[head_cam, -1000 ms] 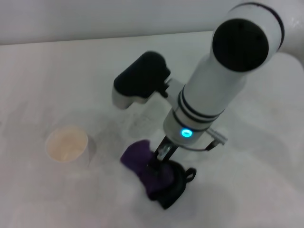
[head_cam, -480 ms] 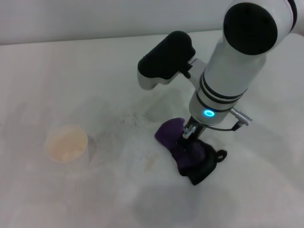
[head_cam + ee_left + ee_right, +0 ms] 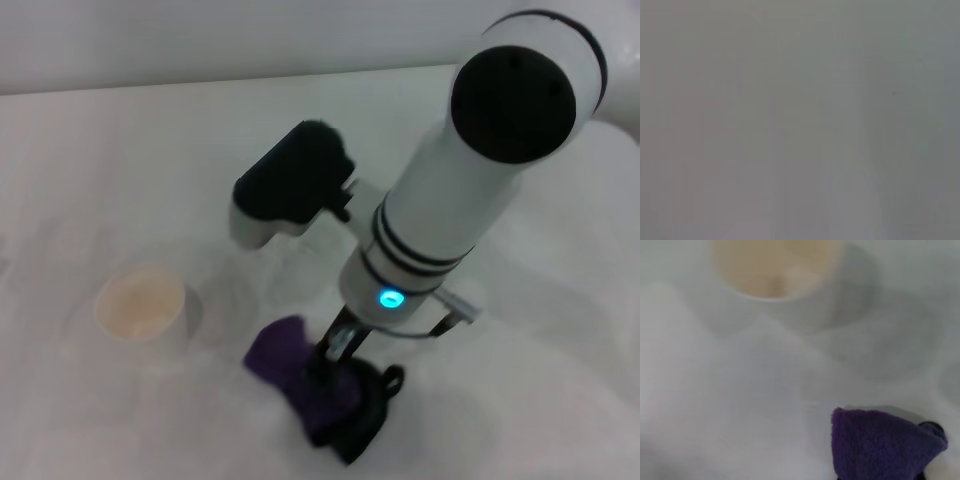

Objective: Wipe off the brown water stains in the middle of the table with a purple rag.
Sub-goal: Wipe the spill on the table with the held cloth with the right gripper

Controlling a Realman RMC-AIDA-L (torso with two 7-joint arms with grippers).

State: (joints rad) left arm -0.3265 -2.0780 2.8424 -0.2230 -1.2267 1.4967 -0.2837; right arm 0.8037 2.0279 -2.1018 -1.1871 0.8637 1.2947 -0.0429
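My right gripper [image 3: 325, 362] points down at the white table [image 3: 110, 150] and is shut on the purple rag [image 3: 290, 365], pressing it onto the tabletop in front of the table's middle. The rag's black edge and loop [image 3: 385, 385] trail to the right of the gripper. In the right wrist view the rag [image 3: 880, 450] lies on the table a short way from the cup. No brown water stain shows in any view; the arm and rag hide part of the table's middle. The left gripper is out of view.
A round white cup [image 3: 140, 303] with a tan inside stands on the table left of the rag; it also shows in the right wrist view [image 3: 775, 270]. The left wrist view shows only plain grey.
My right arm has swept the rag left and toward the front, back close to the cup, after being farther right half a second ago. The cup has not moved.
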